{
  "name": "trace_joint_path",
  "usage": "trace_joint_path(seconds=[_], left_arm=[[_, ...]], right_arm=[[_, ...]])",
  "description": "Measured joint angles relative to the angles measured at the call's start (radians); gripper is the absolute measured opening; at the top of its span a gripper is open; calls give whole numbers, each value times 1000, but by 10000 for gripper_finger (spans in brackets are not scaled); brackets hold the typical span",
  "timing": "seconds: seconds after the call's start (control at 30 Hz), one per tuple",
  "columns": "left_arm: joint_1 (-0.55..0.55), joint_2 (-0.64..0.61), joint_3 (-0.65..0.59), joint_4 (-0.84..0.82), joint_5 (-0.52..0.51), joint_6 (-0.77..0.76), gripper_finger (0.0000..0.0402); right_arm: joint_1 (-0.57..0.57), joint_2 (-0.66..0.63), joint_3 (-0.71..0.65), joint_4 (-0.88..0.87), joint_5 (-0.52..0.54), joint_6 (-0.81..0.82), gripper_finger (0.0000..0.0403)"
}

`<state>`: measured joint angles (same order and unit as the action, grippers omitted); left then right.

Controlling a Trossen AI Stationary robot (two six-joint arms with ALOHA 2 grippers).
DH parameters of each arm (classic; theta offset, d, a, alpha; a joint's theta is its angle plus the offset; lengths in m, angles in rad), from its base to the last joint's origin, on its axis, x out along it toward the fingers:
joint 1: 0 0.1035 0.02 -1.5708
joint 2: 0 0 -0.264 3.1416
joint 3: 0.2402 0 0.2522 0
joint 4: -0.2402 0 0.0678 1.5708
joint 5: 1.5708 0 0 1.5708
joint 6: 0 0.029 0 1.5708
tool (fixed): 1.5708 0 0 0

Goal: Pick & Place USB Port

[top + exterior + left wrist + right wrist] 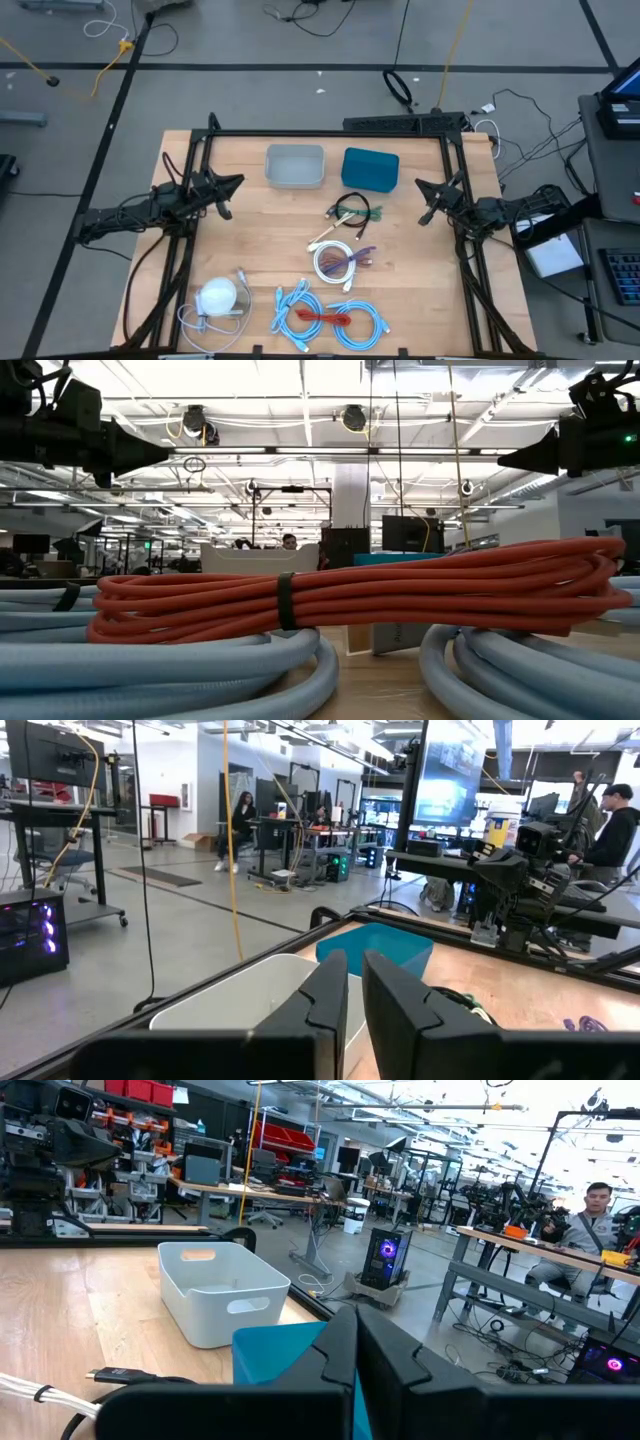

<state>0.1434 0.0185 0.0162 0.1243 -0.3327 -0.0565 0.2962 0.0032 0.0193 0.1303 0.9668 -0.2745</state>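
Cables lie in the middle of the table: a black one with a green tie (350,211), a white one (333,235) and a white coil with a purple bundle across it. A black USB plug (105,1375) shows on the wood. Which thing is the USB port, I cannot tell. My left gripper (234,183) (355,995) hovers level above the table's left side, with only a thin slit between its fingers and nothing in it. My right gripper (420,187) (357,1342) hovers level above the right side, shut and empty.
A white bin (294,166) and a blue bin (370,168) stand at the far edge. Blue cable coils (300,310) and a red coil (350,585) lie at the near edge. A white round device (220,297) lies near left. People sit at desks beyond the table.
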Motion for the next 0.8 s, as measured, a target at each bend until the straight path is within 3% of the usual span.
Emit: trace_joint_path(seconds=[0.67,0.73,0.8], left_arm=[[0,0,0,0,0,3,37],[0,0,0,5,-8,80,37],[0,0,0,20,-44,256,37]], right_arm=[[0,0,0,0,0,0,0],[0,0,0,0,0,0,0],[0,0,0,0,0,0,0]])
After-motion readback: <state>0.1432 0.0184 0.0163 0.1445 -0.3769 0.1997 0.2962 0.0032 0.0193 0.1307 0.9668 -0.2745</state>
